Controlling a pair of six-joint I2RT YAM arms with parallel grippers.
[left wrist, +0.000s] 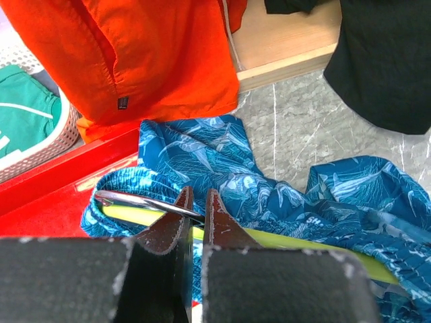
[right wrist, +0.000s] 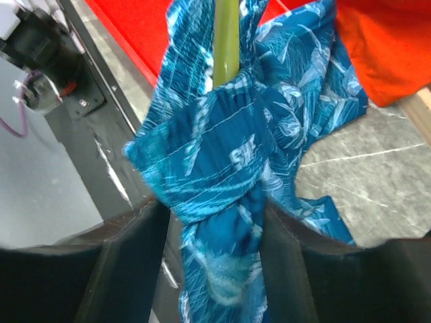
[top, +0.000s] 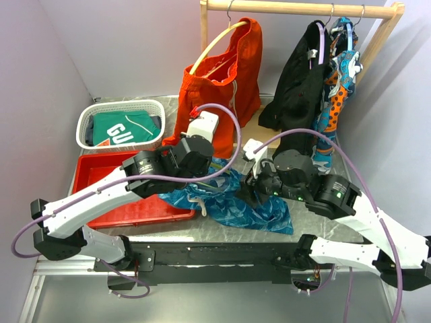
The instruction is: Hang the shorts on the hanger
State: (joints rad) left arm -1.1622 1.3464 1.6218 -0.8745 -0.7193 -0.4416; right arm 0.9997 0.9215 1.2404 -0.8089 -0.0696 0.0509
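Observation:
The blue-and-teal shorts [top: 249, 205] are held up crumpled above the grey table in front of the arms, with the white drawstring [top: 199, 200] at their left. The lime-green hanger [left wrist: 306, 245] lies partly under and through the fabric. Its metal hook [left wrist: 131, 200] points left over the red tray. My left gripper [left wrist: 196, 205] is shut on the base of that hook. My right gripper [right wrist: 215, 256] is closing on a bunched fold of the shorts [right wrist: 222, 168], with the hanger's green bar [right wrist: 227, 40] running into the fabric just beyond. In the top view both grippers [top: 202, 173] [top: 252, 190] are over the shorts.
A red tray [top: 101, 176] sits at the left, with a white basket [top: 121, 108] holding a green garment behind it. On the wooden rack [top: 296, 7] at the back hang orange shorts [top: 225, 74] on a yellow hanger, a black garment [top: 303, 74] and a patterned garment [top: 340, 74].

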